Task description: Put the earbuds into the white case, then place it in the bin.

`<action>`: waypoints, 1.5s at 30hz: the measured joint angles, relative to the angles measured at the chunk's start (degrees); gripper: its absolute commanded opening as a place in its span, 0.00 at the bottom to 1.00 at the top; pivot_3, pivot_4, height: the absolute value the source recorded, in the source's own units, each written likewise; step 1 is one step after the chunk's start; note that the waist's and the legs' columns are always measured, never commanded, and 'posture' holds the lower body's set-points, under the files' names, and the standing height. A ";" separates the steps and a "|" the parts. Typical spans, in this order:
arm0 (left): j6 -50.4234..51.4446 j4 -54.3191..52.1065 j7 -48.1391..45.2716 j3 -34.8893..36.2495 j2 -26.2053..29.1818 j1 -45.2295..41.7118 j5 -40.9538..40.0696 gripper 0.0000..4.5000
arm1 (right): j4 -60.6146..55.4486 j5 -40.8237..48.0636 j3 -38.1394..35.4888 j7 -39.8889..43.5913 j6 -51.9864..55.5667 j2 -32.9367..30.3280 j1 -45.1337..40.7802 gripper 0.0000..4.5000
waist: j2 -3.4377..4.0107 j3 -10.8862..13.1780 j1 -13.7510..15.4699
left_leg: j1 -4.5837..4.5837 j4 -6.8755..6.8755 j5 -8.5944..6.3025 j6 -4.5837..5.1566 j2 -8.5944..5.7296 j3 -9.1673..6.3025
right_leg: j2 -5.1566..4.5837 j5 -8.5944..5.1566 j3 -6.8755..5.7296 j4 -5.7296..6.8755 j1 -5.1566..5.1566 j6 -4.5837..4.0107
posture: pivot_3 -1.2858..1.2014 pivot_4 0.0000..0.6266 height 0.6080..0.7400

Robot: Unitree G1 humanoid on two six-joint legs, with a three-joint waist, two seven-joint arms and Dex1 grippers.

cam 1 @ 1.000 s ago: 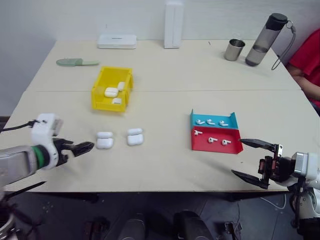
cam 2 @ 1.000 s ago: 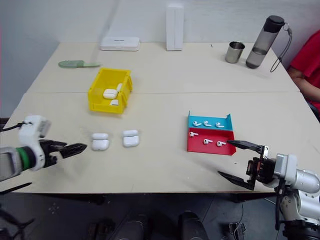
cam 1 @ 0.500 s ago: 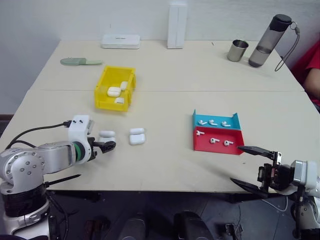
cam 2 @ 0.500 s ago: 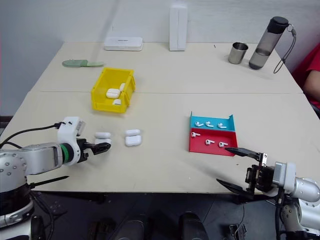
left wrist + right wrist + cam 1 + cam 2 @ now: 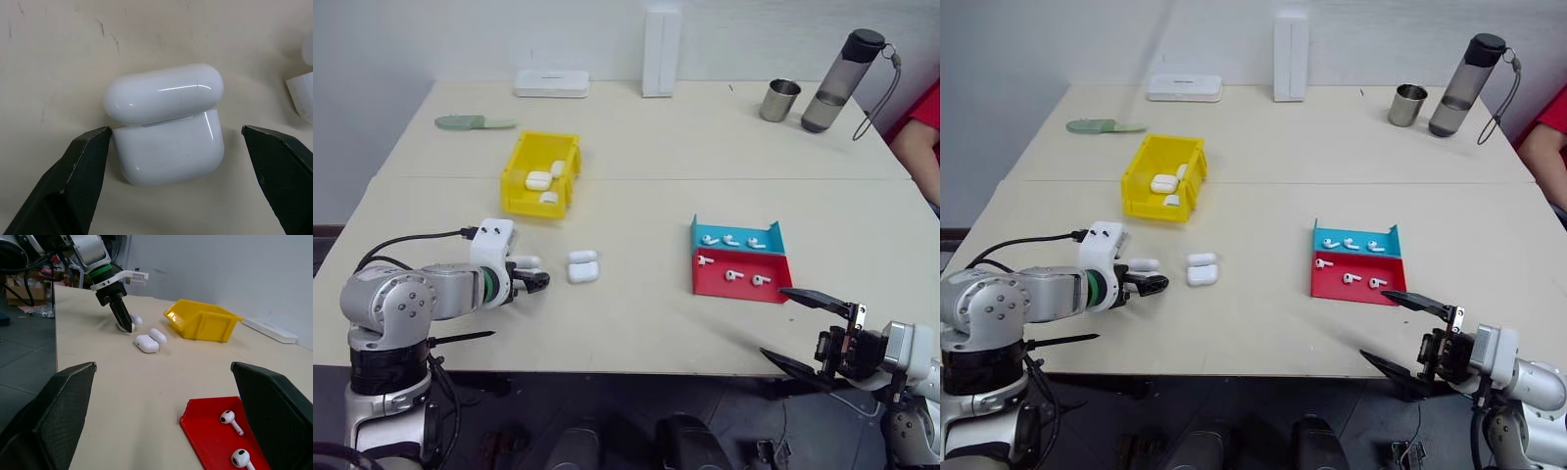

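The left gripper [image 5: 171, 147] straddled a white case [image 5: 166, 125] with bare table [image 5: 636, 323] either side; a second case [image 5: 582, 267] lay just beside, crowding that flank.

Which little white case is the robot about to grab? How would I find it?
Start at the yellow bin on the table, then look toward the near edge, where two open white cases lie side by side. It is the white case farther from the red tray, the one lying between the open black fingers of the left pincer.
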 measured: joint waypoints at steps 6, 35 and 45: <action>-1.19 -0.44 -4.43 -0.55 0.39 1.03 4.51 0.63 | -0.47 -0.40 0.00 -1.10 -0.97 0.93 1.19 1.00 | 0.25 -0.15 0.15 | 0.00 -0.02 0.00 0.00 0.00 0.00 | 0.00 0.00 0.01 -0.01 0.00 0.00 | 0.52 0.24 1.00; -62.57 -0.66 -77.60 2.42 2.47 13.00 0.11 0.63 | 0.34 -1.60 -0.48 -1.80 -0.30 -1.57 -1.10 1.00 | 0.21 -0.03 0.09 | -0.17 -0.07 -0.06 0.15 0.05 0.00 | 0.05 0.01 -0.06 -0.46 0.06 0.00 | 0.52 0.24 1.00; -74.69 1.51 -80.58 -6.13 -10.55 10.63 3.62 0.63 | -0.09 -1.64 -5.28 -4.12 0.28 -2.70 1.99 1.00 | 0.17 -0.01 0.15 | -0.15 -0.02 -0.06 0.15 0.05 0.03 | 0.09 0.01 -0.05 -0.46 0.10 0.00 | 0.52 0.24 1.00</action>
